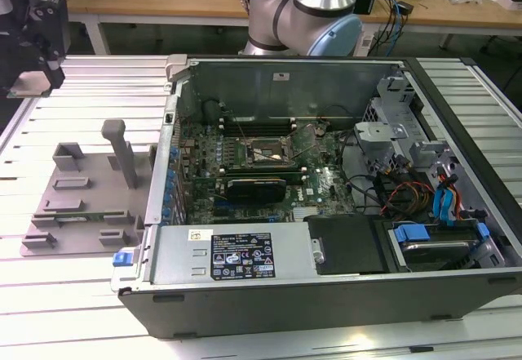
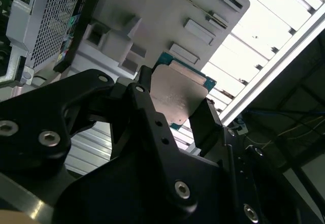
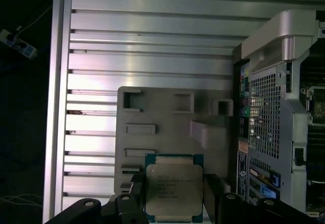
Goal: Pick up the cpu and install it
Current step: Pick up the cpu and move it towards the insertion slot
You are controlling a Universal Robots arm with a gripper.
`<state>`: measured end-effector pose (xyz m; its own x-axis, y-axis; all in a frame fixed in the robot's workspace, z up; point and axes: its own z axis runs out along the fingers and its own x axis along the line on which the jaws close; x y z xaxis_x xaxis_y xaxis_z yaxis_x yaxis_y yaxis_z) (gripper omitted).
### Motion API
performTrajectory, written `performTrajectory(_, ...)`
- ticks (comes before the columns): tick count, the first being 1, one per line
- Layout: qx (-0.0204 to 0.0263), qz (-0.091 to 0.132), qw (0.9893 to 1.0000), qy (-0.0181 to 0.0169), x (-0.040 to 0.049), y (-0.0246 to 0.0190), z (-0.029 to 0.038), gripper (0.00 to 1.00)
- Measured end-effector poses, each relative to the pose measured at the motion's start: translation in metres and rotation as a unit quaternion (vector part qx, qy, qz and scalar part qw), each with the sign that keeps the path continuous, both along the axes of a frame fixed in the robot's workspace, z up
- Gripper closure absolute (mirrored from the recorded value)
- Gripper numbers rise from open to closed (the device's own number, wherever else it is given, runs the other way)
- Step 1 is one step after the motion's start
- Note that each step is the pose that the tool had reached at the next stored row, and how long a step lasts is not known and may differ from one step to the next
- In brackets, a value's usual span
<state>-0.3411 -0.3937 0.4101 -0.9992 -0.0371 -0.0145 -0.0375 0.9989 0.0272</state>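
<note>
My two fingers (image 2: 207, 125) pinch the one cpu (image 2: 177, 94) by opposite edges, and its metal top shows in both wrist views. I hold it apart from the one grey plate (image 3: 167, 117). In the exterior view my gripper (image 1: 34, 58) hangs at eleven o'clock from that plate, with the one open case (image 1: 326, 295) at the plate's three o'clock.

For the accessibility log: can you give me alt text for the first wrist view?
The gripper holds the cpu, silver top toward the camera, between its black fingers. Beyond it a grey fixture plate lies on a slatted metal table, with a computer case beside the plate.
</note>
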Motion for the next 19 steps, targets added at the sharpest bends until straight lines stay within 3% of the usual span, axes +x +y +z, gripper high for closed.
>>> performTrajectory(13, 0.0000, 0.000, 1.0000, 0.0000, 0.0271, 0.0000, 0.0000, 0.45)
performTrajectory(16, 0.0000, 0.000, 1.0000, 0.0000, 0.0367, 0.0000, 0.0000, 0.45)
performTrajectory(19, 0.0000, 0.000, 1.0000, 0.0001, 0.0523, 0.0000, 0.0001, 0.45)
